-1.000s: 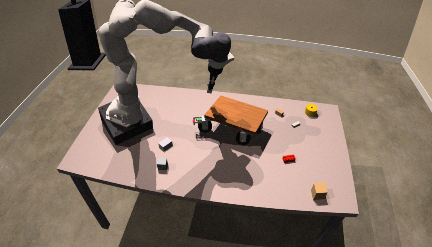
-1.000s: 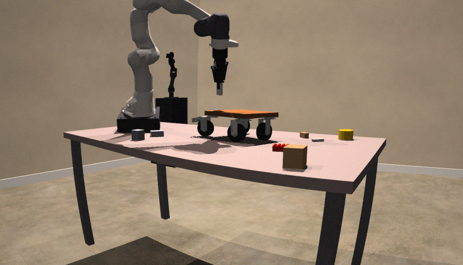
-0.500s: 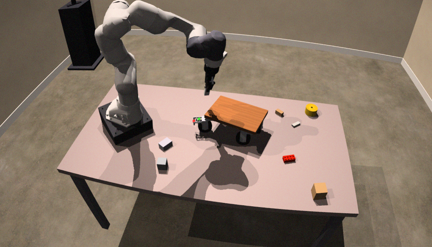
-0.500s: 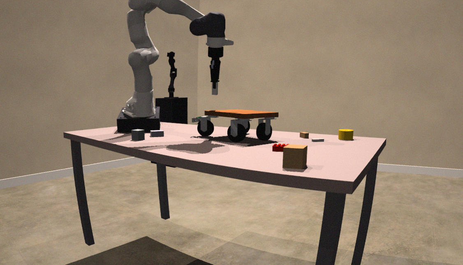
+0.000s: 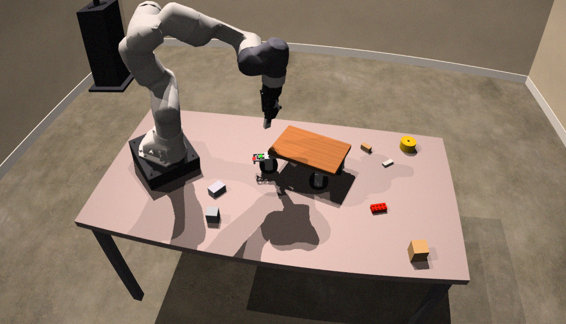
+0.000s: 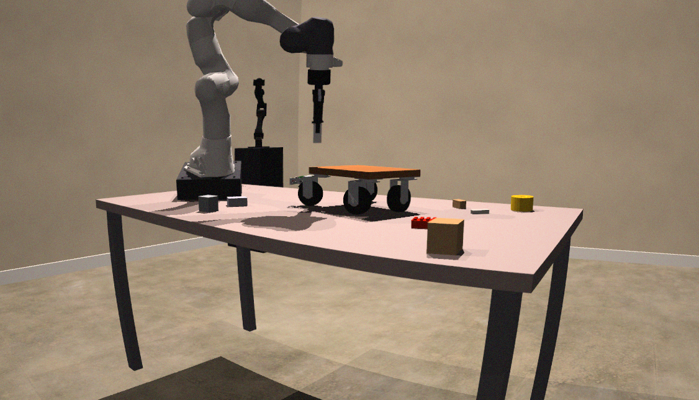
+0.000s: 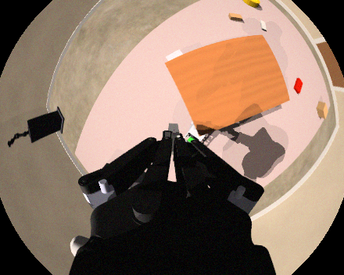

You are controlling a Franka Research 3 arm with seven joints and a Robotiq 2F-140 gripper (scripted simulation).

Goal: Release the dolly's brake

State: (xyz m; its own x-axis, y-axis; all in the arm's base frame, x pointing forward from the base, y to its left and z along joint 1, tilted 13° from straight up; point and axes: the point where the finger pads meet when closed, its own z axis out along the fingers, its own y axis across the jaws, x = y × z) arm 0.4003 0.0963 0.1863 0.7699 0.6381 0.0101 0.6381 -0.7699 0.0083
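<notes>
I see my gripper (image 5: 267, 125) pinched fully closed on nothing, hanging above the dolly's (image 5: 310, 148) left end. The dolly stands on the tabletop (image 5: 125, 203), its brake pedal (image 5: 260, 156) sticking out leftward.

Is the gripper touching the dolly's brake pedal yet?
Apart. In the exterior view the shut gripper hangs well above the brake pedal, with bare wall showing between them; the dolly stands on the table.

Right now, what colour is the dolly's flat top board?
Orange-brown wood board, clearest in the top view.
</notes>
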